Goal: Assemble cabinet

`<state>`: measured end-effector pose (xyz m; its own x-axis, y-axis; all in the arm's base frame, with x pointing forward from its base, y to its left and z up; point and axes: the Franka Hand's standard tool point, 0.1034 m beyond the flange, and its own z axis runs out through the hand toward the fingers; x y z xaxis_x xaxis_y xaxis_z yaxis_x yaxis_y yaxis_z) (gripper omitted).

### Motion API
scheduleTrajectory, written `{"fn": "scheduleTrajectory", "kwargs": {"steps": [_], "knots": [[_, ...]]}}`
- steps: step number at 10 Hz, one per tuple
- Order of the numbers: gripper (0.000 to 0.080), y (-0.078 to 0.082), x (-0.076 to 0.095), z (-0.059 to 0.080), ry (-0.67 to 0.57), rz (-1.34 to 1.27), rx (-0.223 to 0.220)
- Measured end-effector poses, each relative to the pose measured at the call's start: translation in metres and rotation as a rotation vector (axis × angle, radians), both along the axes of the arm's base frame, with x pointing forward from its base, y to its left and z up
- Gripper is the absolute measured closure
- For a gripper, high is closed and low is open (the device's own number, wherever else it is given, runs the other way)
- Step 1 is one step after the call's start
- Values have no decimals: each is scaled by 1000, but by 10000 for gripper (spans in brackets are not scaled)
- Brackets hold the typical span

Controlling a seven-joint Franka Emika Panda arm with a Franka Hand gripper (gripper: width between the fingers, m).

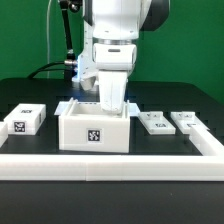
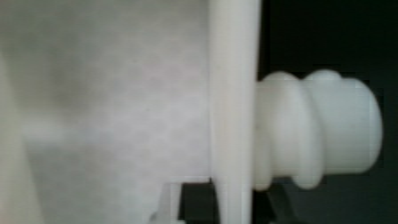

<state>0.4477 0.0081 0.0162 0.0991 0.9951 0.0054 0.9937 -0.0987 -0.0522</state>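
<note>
Exterior view, and the arm stands right over the box [image 1: 95, 132], which sits upright at the middle of the table [image 1: 40, 95] with its open side up and one tag facing the camera. The gripper [image 1: 112, 100] reaches down to the box's open top, near the exterior view's right wall, and its tips are lost against all that white, but the fingers are pinching something. The block [image 1: 25, 121] lies loose, well apart on the exterior view's left. Two panels [image 1: 153, 122] [image 1: 187, 121] lie flat side by side on the exterior view's right, just inside the rail [image 1: 110, 165]. The wrist view gives only a blurred close-up: a thin white edge [image 2: 231, 100] and a ridged knob [image 2: 320, 125] beyond it, and what part that is stays unclear. As a judgement, it is early going: at least three pieces are unfitted, and most of the joining is left.
</note>
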Motion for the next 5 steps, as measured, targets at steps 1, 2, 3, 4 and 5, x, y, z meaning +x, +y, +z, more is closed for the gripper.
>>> {"fn": "scheduleTrajectory", "kwargs": {"steps": [1,2,3,4,5], "knots": [[761,6,13,-2,-12,12,5],[761,13,21,-4,-16,12,10],[761,21,28,-4,-26,11,15],[762,34,35,-4,-57,27,26],[762,41,36,-4,-60,41,28]]}}
